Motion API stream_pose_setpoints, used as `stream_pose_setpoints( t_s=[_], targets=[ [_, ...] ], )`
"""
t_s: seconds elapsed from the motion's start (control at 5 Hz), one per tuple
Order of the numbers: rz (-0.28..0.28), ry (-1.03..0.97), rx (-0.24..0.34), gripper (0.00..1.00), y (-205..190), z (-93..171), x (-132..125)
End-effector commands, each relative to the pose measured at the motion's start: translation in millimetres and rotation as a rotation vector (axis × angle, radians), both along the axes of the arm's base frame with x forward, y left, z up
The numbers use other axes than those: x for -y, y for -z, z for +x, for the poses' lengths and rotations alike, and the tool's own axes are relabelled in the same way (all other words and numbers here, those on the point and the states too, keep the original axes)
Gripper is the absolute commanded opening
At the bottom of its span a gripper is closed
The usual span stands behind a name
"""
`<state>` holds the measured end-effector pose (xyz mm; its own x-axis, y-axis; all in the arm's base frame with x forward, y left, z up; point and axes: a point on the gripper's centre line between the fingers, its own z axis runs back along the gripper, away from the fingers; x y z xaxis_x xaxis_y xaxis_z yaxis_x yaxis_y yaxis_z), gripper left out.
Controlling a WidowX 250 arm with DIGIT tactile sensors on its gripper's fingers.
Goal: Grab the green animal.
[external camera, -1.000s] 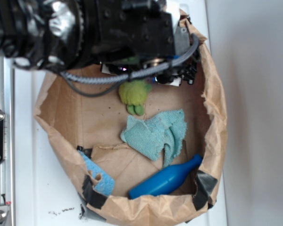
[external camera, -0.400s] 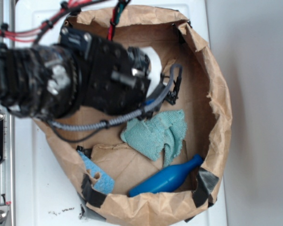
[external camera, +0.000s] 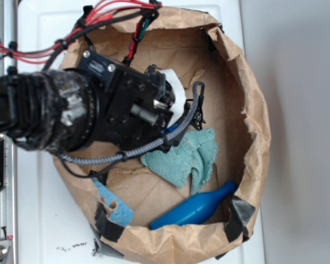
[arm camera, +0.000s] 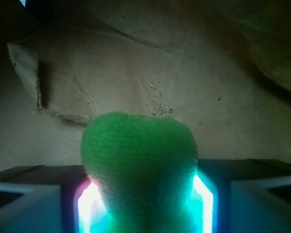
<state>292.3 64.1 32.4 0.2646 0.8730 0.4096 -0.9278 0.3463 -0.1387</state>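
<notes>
In the wrist view the green animal fills the space between my two glowing finger pads, its round green head pressed on both sides. My gripper is shut on it, just above the brown paper floor. In the exterior view the black arm and gripper body cover the spot, so the green animal is hidden there.
All of this lies inside a crumpled brown paper bag. A teal woven cloth lies just right of and below the gripper. A blue bottle lies at the front and a light blue scrap at the front left.
The arm has swung down from the top of the view over the green animal, which showed a second ago and is now covered. The cloth and bottle have not moved.
</notes>
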Motion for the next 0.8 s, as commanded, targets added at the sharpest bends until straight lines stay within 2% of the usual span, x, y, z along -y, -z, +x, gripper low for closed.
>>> stream_pose_setpoints(
  t_s=[0.0, 0.2, 0.4, 0.6],
  targets=[
    [-0.008, 0.271, 0.047, 0.0, -50, 0, -10],
    [-0.065, 0.518, -0.006, 0.0, -75, -2, -9],
    [-0.065, 0.677, -0.061, 0.0, -100, -8, -6],
    [-0.094, 0.766, -0.164, 0.0, -123, -15, -4]
  ],
)
